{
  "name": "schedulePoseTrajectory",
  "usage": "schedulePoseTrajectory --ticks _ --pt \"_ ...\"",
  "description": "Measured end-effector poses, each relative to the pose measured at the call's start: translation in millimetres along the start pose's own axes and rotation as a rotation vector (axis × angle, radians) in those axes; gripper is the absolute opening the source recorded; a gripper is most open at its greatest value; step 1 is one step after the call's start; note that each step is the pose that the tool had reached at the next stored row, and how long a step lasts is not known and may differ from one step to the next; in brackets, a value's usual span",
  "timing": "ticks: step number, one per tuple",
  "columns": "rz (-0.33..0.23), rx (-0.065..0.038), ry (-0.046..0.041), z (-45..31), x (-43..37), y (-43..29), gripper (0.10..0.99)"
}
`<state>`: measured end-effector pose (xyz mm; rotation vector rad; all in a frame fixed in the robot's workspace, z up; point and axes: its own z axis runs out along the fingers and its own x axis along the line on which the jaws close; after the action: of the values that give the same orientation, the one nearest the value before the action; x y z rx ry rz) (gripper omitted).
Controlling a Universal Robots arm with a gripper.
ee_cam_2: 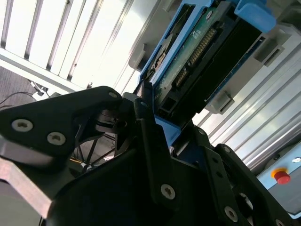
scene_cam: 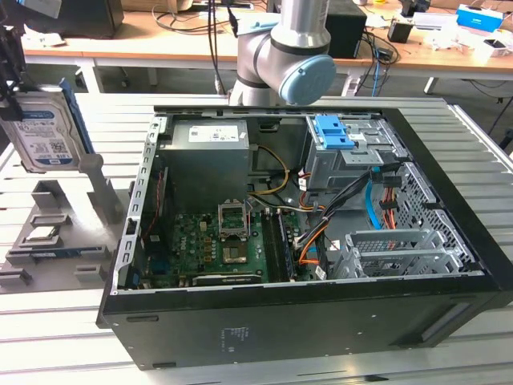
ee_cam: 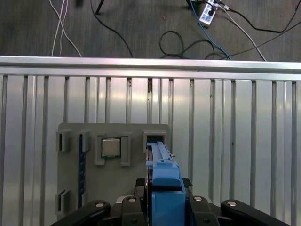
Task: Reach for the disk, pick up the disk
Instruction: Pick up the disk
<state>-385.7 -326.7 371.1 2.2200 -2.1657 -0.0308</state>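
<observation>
The disk (scene_cam: pixel 40 132), a silver-grey drive with a white-and-blue label and blue side rails, hangs upright at the exterior view's far left, above the grey holder (scene_cam: pixel 60 233). My gripper (scene_cam: pixel 13 84) is shut on it from above. In the second wrist view the disk (ee_cam_2: pixel 202 52) shows its green circuit board and blue rail between my black fingers (ee_cam_2: pixel 148 127). In the first wrist view the disk's blue rail (ee_cam: pixel 164 186) is seen edge-on in my gripper (ee_cam: pixel 164 209), over the holder's slot (ee_cam: pixel 154 139).
An open black computer case (scene_cam: pixel 304 313) lies on the slatted metal table, with a blue bracket (scene_cam: pixel 333 132) in its drive bay. A small square silver chip (ee_cam: pixel 110 147) sits in the grey holder. Desks with cables stand behind; cables lie on the floor beyond the table edge.
</observation>
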Motion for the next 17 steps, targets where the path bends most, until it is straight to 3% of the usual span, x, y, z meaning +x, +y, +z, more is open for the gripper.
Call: schedulePoseTrajectory --ticks 17 --pt "0.0 -0.003 -0.0001 -32.7 0.5 -1.8 0.369"
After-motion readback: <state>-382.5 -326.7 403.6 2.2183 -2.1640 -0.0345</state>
